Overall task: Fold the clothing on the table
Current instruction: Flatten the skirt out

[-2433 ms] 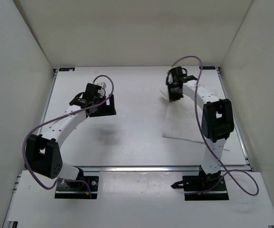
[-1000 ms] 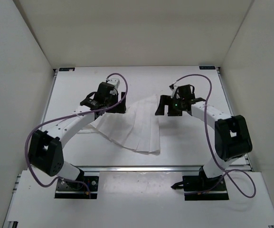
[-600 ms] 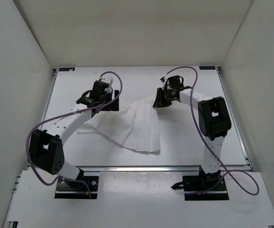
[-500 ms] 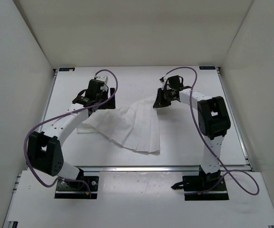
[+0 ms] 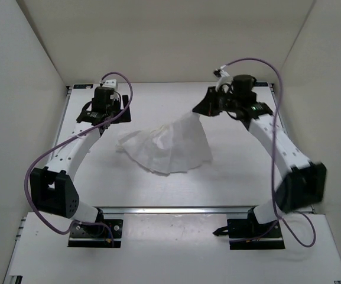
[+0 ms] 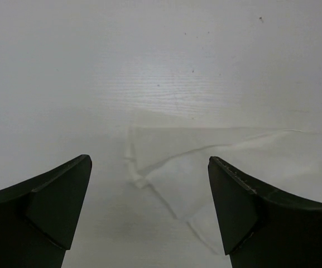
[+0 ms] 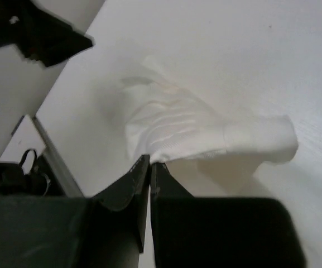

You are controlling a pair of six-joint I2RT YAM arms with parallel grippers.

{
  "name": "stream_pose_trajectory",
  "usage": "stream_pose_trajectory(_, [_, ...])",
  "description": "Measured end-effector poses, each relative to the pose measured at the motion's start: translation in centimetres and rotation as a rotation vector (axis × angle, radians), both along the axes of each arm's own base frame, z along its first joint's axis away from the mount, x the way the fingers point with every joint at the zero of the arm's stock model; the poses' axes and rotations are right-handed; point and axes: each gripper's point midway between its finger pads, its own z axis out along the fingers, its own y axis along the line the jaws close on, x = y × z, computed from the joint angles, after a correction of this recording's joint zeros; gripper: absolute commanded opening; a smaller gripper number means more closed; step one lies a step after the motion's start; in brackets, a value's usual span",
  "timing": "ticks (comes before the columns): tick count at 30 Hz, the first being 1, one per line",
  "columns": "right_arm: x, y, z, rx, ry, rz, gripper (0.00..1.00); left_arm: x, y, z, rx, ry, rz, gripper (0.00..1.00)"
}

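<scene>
The clothing is a white ribbed cloth. Its lower part lies bunched on the table, and one corner is drawn up toward the back right. My right gripper is shut on that raised corner. In the right wrist view the shut jaws pinch the cloth's edge at my right gripper, and the clothing hangs down from there. My left gripper hovers open at the back left, apart from the cloth. In the left wrist view my left gripper stands wide, with the clothing's corner lying flat below it.
White walls close in the table on three sides. An aluminium rail runs along the front edge, with both arm bases in front of it. Small black brackets mark the back corners. Purple cables loop off both arms.
My right gripper shut on the cloth's far corner and lifted it up toward the back right, dragging the cloth to the right. My left arm pulled back to the left, still open.
</scene>
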Motion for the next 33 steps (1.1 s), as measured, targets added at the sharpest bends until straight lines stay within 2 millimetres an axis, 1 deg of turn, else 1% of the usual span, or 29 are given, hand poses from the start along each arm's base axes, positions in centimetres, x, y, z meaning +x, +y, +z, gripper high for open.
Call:
stream_pose_trajectory(1, [-2.0,-0.5,1.7,0.022,-0.045,0.004,0.0,0.2,0.0,0.5,0.001,-0.013,0.001,0.96])
stream_pose_trajectory(2, [-4.4,-1.3,2.1,0.041,-0.062,0.004,0.0,0.4,0.1,1.0,0.003,-0.025,0.002,0.96])
stream_pose_trajectory(4, [-8.4,-3.4,0.1,0.058,-0.029,-0.017,0.0,0.6,0.1,1.5,0.005,-0.037,-0.001,0.96])
stream_pose_trajectory(5, [-9.7,-4.8,-2.0,0.054,0.023,-0.05,0.0,0.5,0.1,1.5,0.007,-0.037,-0.004,0.96])
stream_pose_trajectory(6, [-10.5,-6.2,-5.0,0.038,0.101,-0.094,0.14,0.5,0.1,1.5,0.008,-0.036,-0.007,0.96])
stream_pose_trajectory(7, [-11.2,-7.7,-8.3,0.015,0.202,-0.147,0.33,0.5,-0.1,1.5,0.007,-0.036,-0.011,0.96])
stream_pose_trajectory(8, [-12.2,-9.3,-11.7,-0.015,0.318,-0.206,0.38,0.4,-0.3,1.3,0.004,-0.035,-0.02,0.96])
stream_pose_trajectory(9, [-13.4,-10.7,-15.3,-0.059,0.448,-0.262,0.49,0.2,-0.7,1.1,-0.002,-0.029,-0.033,0.96])
stream_pose_trajectory(10, [-15.0,-12.1,-18.0,-0.103,0.573,-0.312,0.58,0.0,-1.2,0.8,-0.01,-0.023,-0.052,0.95])
stream_pose_trajectory(11, [-16.4,-13.1,-19.4,-0.138,0.656,-0.346,0.68,-0.2,-1.8,0.5,-0.019,-0.015,-0.072,0.96])
stream_pose_trajectory(12, [-17.2,-13.8,-19.8,-0.16,0.697,-0.37,0.71,-0.4,-2.4,0.1,-0.029,-0.007,-0.096,0.96])
stream_pose_trajectory(13, [-17.1,-14.4,-19.6,-0.17,0.695,-0.39,0.73,-0.6,-3.3,-0.2,-0.038,0.003,-0.126,0.96])
stream_pose_trajectory(14, [-16.5,-15.0,-19.1,-0.176,0.674,-0.409,0.77,-0.8,-4.3,-0.5,-0.047,0.012,-0.158,0.96])
stream_pose_trajectory(15, [-15.7,-15.4,-18.4,-0.177,0.644,-0.423,0.77,-0.9,-5.4,-0.8,-0.053,0.017,-0.193,0.96])
stream_pose_trajectory(17, [-13.3,-16.0,-16.6,-0.172,0.554,-0.449,0.77,-1.2,-8.4,-1.9,-0.061,0.035,-0.281,0.96])
stream_pose_trajectory(18, [-12.2,-16.1,-15.8,-0.166,0.515,-0.453,0.76,-1.3,-9.8,-2.5,-0.055,0.045,-0.323,0.96])
stream_pose_trajectory(20, [-10.2,-15.9,-15.0,-0.153,0.466,-0.454,0.76,-1.6,-13.0,-4.1,-0.029,0.062,-0.419,0.95])
stream_pose_trajectory(21, [-9.3,-15.8,-15.0,-0.15,0.452,-0.453,0.75,-1.6,-14.9,-5.0,-0.01,0.072,-0.471,0.92])
stream_pose_trajectory(22, [-8.6,-15.6,-15.5,-0.151,0.454,-0.45,0.73,-1.5,-16.4,-5.9,0.009,0.079,-0.508,0.9])
stream_pose_trajectory(23, [-8.2,-15.4,-16.2,-0.157,0.47,-0.445,0.67,-1.3,-17.8,-6.9,0.025,0.09,-0.54,0.84])
stream_pose_trajectory(24, [-7.8,-15.2,-17.0,-0.164,0.492,-0.443,0.56,-1.1,-19.1,-7.9,0.037,0.107,-0.565,0.73])
stream_pose_trajectory(25, [-7.5,-15.0,-18.0,-0.173,0.52,-0.441,0.45,-0.6,-20.5,-8.7,0.045,0.12,-0.586,0.52])
stream_pose_trajectory(26, [-7.4,-14.9,-19.0,-0.184,0.549,-0.437,0.24,-0.1,-21.5,-9.6,0.044,0.137,-0.591,0.38])
stream_pose_trajectory(27, [-7.4,-14.8,-19.9,-0.196,0.577,-0.43,0.09,0.4,-22.1,-10.5,0.046,0.158,-0.592,0.12])
stream_pose_trajectory(28, [-7.4,-14.7,-20.8,-0.204,0.611,-0.429,0.01,1.1,-22.6,-11.5,0.044,0.177,-0.586,0.0])
stream_pose_trajectory(30, [-7.6,-14.8,-22.0,-0.225,0.649,-0.431,0.0,1.8,-22.6,-13.3,0.041,0.224,-0.56,0.0])
stream_pose_trajectory(33, [-7.9,-14.6,-23.0,-0.259,0.677,-0.427,0.0,1.8,-21.3,-16.0,0.04,0.315,-0.504,0.0])
